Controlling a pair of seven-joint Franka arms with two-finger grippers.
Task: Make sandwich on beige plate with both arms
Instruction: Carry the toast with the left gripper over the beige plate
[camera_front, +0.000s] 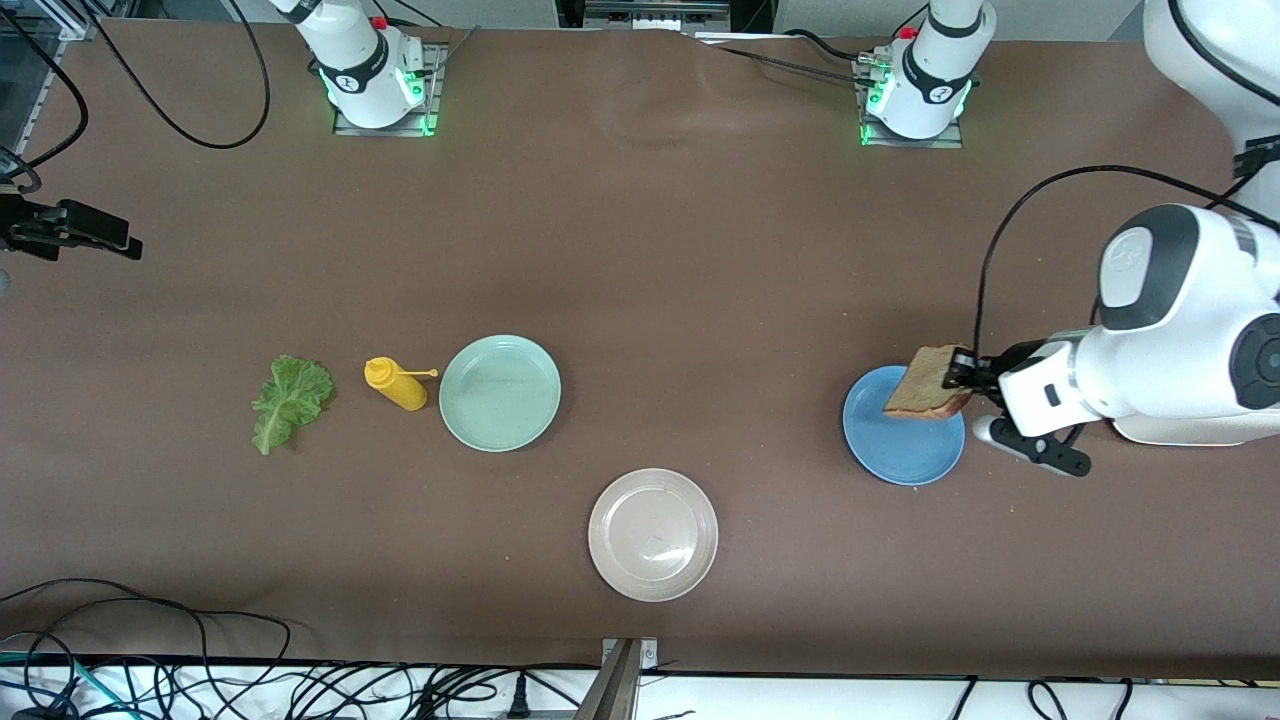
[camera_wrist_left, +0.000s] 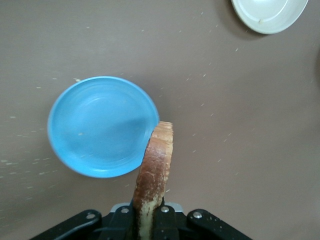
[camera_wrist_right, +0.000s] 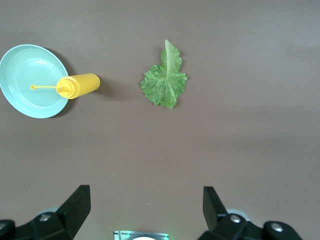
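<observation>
Brown bench cloth (camera_front: 700, 250) carries everything I see from my remote station. My left hand (camera_front: 958, 372) is clamped on one slice of bread (camera_front: 928, 383), gripping it by an edge so that it stands on its side in the air over the rim of the blue plate (camera_front: 900, 440); the left wrist view shows the slice (camera_wrist_left: 156, 170) edge-on between the closed fingers, above the blue plate's rim (camera_wrist_left: 100, 125). This plate lies toward the left arm's end of the bench. The beige plate (camera_front: 653, 534) sits bare near the bench edge closest to the front camera, about midway along it. The mint-green plate (camera_front: 500, 392) lies farther from that camera, toward the right arm's end. Just beside it lies a yellow squeeze bottle (camera_front: 396, 384) on its side, nozzle pointing at the plate. The lettuce leaf (camera_front: 289, 400) lies flat near the bottle, closer to the right arm's end. My right hand (camera_wrist_right: 145, 212) waits with fingers apart, holding nothing, high over the bench edge at that end.
</observation>
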